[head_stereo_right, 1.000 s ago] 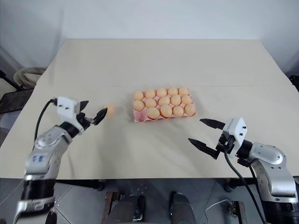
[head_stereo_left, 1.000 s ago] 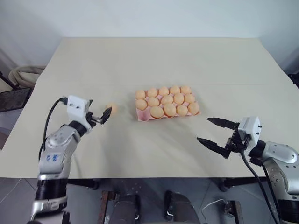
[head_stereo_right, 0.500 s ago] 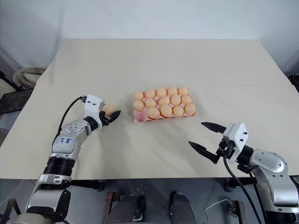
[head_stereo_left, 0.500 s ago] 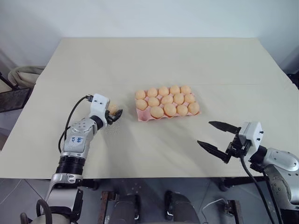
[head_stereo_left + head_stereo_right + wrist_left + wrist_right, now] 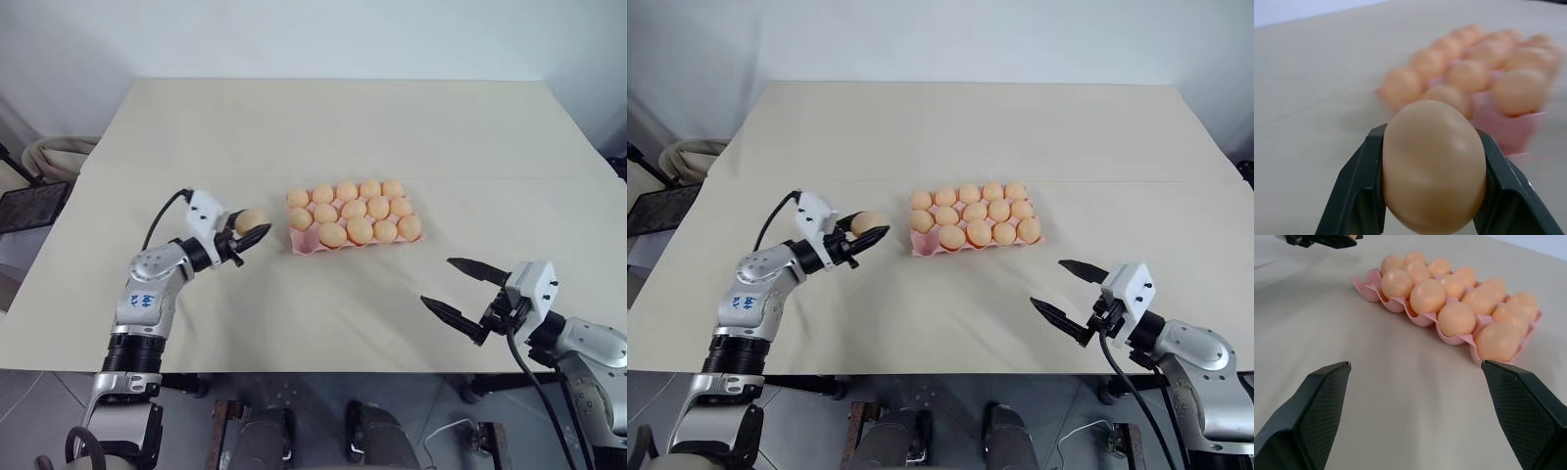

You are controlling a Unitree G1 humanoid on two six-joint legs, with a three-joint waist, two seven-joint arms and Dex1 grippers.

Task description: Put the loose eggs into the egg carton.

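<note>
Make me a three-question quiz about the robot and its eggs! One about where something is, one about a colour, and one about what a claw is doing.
1. Where is the empty cup in the egg carton?
A. near corner on the robot's left
B. middle
C. far corner on the robot's right

2. What colour is the carton?
A. blue
B. pink
C. grey

3. What is the left gripper doing?
A. standing open
B. gripping an egg
C. pressing the table

Answers:
1 A, that corner cup shows bare pink.
2 B, its scalloped edge is pink.
3 B, its fingers clamp the egg.
</note>
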